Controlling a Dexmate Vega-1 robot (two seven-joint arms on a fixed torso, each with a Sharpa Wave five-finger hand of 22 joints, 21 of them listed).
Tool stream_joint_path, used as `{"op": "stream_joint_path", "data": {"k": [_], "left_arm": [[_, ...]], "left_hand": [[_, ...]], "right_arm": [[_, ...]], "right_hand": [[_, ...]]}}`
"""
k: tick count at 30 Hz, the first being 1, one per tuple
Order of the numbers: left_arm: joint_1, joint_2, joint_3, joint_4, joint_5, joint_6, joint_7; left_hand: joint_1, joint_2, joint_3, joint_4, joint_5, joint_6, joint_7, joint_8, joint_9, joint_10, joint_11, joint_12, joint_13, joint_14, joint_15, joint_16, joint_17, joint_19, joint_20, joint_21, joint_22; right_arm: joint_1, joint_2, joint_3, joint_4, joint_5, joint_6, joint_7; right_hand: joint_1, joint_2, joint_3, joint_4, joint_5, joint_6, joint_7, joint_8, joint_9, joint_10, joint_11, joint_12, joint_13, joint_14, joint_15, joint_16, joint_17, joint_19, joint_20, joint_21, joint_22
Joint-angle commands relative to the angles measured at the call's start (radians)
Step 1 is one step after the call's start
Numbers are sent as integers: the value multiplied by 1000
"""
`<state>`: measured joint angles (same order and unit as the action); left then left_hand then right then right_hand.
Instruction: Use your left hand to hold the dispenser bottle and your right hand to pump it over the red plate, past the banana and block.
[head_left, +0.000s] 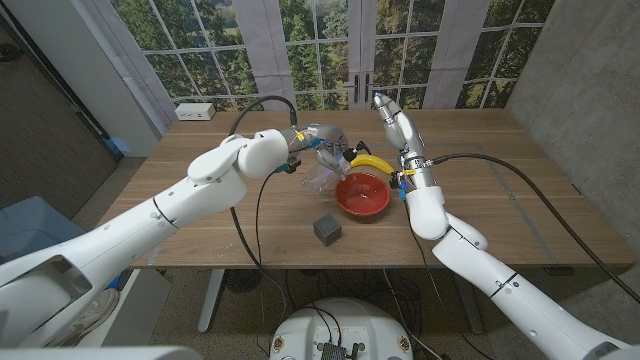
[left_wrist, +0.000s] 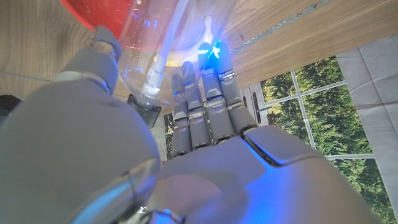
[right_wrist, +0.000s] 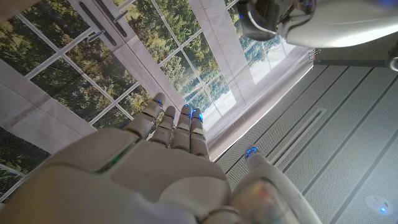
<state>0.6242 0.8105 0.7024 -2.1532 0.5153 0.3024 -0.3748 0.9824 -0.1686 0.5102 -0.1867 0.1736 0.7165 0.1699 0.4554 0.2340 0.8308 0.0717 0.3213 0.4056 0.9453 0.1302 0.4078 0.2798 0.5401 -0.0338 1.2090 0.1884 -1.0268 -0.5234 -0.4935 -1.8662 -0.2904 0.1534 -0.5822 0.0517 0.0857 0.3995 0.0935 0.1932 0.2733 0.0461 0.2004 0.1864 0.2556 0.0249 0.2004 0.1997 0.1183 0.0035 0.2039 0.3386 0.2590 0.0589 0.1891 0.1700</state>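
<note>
Head view: left hand (head_left: 303, 140) fingers grasp the dispenser bottle (head_left: 325, 160) beside the red plate (head_left: 362, 194); right hand (head_left: 390, 113), fingers released, is raised above, pumping not yet done.

The windows (head_left: 330, 45) behind the table (head_left: 500, 215) are printed on a hanging cloth; the head view is evenly lit, moderately bright, with no hard shadows. A soft shadow lies beside the grey block (head_left: 327, 229), on the side away from the windows. Straight lines bow towards the frame edges, indicating wide-angle distortion. In the left wrist view, the left hand (left_wrist: 205, 118) is close and blurred, tinted blue by small lights; the clear bottle (left_wrist: 165, 43) shows glare. In the right wrist view, the right hand (right_wrist: 168, 149) is soft-focused, and the panes beyond it are bright and slightly washed out.
</note>
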Motion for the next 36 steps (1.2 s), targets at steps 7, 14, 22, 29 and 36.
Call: {"op": "stream_joint_path", "data": {"k": [7,14,22,29,36], "left_arm": [[-2,-17,-11,33,0,-23,15],[-10,-21,-6,42,-2,-25,7],[-16,-25,-2,45,1,-27,7],[-17,-28,-3,49,-9,-34,6],[-31,-30,1,55,-28,-30,-24]], "left_hand": [[286,269,-2,3,5,158,-149,-6,2,231,-232,-2,-2,279,-369,5,10,19,-153,19,5],[288,267,-3,4,5,160,-146,-12,1,231,-227,-2,-2,278,-369,1,5,13,-152,22,4],[289,267,-3,5,5,163,-146,-16,1,231,-228,-3,-3,280,-369,0,3,9,-152,25,3],[290,266,-4,5,5,163,-145,-21,1,232,-227,-3,-4,280,-369,-2,3,6,-151,29,2],[297,263,-3,2,6,171,-137,-27,0,236,-214,-3,-7,280,-369,-6,-2,-9,-154,28,-1]], "right_arm": [[54,-2,-55,41,17,0,116],[74,6,-75,61,26,18,137],[90,22,-108,87,46,14,176],[100,25,-128,97,51,25,198],[107,28,-148,101,55,33,222]], "right_hand": [[6,41,1,-5,0,5,1,6,-1,5,-8,5,3,1,0,9,-1,7,-4,6,1],[7,43,2,-7,-1,1,-4,3,-1,1,-9,3,3,-3,-2,9,-2,6,-4,5,1],[7,45,2,-8,-1,-4,-2,1,-1,-2,-8,2,3,-6,-1,9,-3,5,-5,5,1],[9,47,3,-10,-2,-6,-3,-1,-1,-5,-6,1,3,-6,-1,10,-4,5,-5,5,1],[9,48,3,-11,-2,-10,-3,-3,-1,-6,-7,0,3,-8,-1,10,-4,4,-5,4,2]]}}
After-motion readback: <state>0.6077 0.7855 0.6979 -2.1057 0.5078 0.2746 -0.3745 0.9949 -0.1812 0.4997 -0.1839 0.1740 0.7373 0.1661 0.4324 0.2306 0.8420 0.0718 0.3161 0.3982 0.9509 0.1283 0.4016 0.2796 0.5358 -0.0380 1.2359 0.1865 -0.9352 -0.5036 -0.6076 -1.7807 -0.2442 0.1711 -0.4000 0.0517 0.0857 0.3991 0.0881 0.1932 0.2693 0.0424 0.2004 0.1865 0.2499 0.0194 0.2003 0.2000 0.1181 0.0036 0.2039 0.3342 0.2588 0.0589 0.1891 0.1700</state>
